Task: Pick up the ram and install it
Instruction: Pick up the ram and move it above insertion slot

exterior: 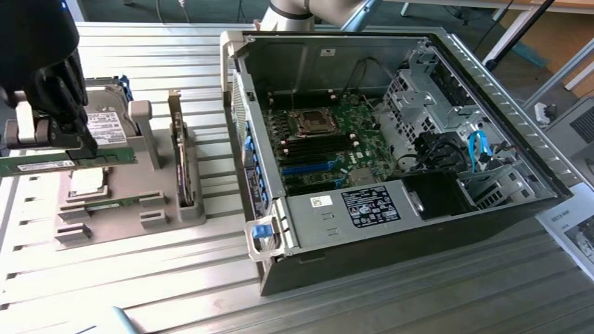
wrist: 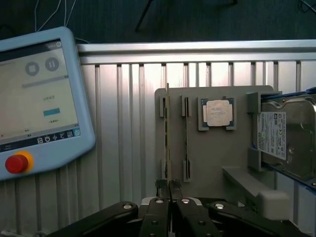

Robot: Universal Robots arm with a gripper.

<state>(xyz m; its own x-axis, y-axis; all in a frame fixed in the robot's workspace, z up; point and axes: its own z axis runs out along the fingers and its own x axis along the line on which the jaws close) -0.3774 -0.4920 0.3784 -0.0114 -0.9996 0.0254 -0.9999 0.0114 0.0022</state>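
Barely underway: jaws clamp narrow on the ram (wrist: 167, 128) at its gray holder (wrist: 217, 158); installation into the motherboard (exterior: 357, 136) remains.

— What do we record on the bench?
— A slatted metal table (exterior: 139, 278) carries an open computer case (exterior: 307, 56). Inside we note the motherboard (exterior: 357, 129), its processor socket (exterior: 314, 123), a labelled power supply (exterior: 357, 205) and a blue cable (exterior: 477, 149).
— And the fixture?
— We find a grey holder (wrist: 212, 158). A silver processor chip (wrist: 217, 113) sits in a recess, and a hard drive (wrist: 289, 133) lies just beside it. A teach pendant (wrist: 37, 98) with a red button (wrist: 16, 163) lies near. At the exterior view's right, we think, is a printed sheet (exterior: 575, 229).
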